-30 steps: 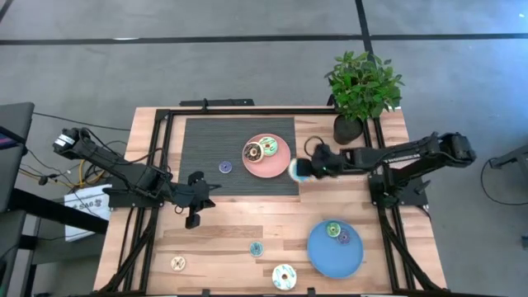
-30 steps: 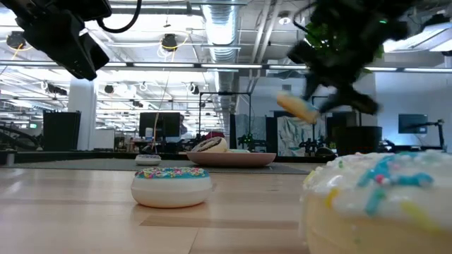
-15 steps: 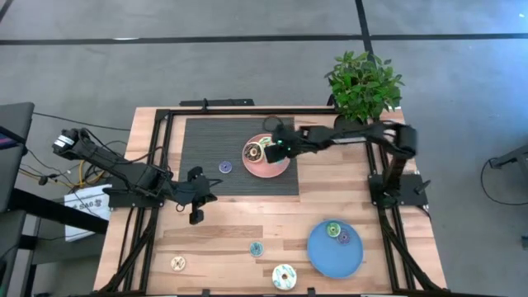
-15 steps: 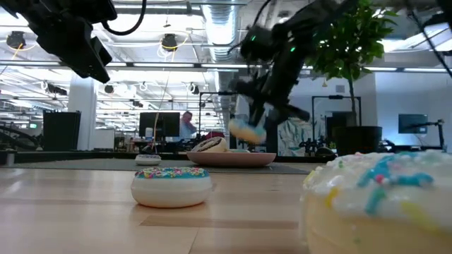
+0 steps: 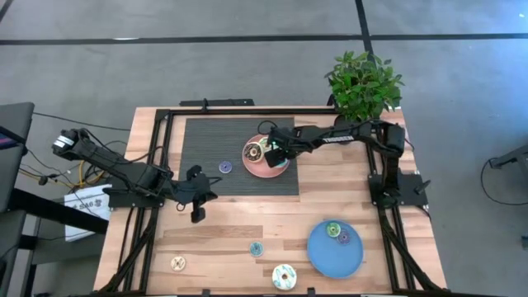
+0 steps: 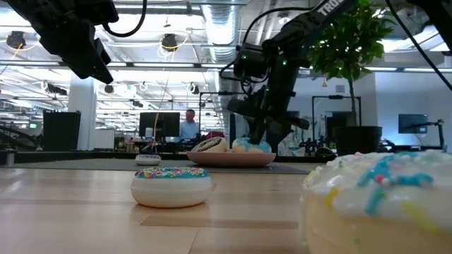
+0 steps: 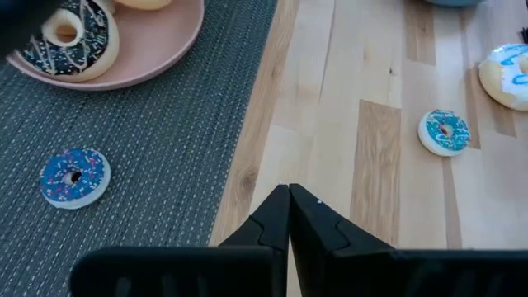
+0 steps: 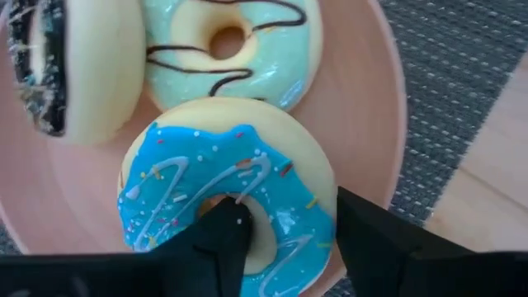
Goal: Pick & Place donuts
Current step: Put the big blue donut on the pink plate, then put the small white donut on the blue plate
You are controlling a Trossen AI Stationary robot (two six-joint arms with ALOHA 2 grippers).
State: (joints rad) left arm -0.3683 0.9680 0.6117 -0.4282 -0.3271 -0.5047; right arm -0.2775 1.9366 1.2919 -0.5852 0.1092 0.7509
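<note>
My right gripper (image 5: 276, 153) is down over the pink plate (image 5: 266, 172), opening to let go of a large blue-iced donut (image 8: 227, 194). On the same plate lie a chocolate-iced donut (image 5: 253, 152) and a pale green donut with brown lines (image 8: 231, 41). In the low view the blue donut (image 6: 251, 146) sits on the pink plate (image 6: 229, 159) under my right gripper (image 6: 267, 130). My left gripper (image 5: 196, 216) is shut and empty, up above the wood near the mat's near left corner; it also shows in the left wrist view (image 7: 289, 202). My right gripper has one finger (image 8: 224, 239) in the blue donut's hole and the other (image 8: 371, 235) outside the ring, with the ring's wall (image 8: 293, 223) between them. The fingers point down, slanting from the table's right. The donut's underside rests on the pink plate, icing up.
A small blue donut (image 5: 224, 167) lies on the dark mat (image 5: 206, 140). On the wood lie a small teal donut (image 5: 256, 248), a small cream one (image 5: 178, 263) and a large white one (image 5: 284, 276). A blue plate (image 5: 330, 257) holds two small donuts. A potted plant (image 5: 363, 87) stands far right.
My right gripper has carried the blue donut from just right of the pink plate toward the table's left, over the plate, and has gone down until the donut sits on the plate beside the other two.
</note>
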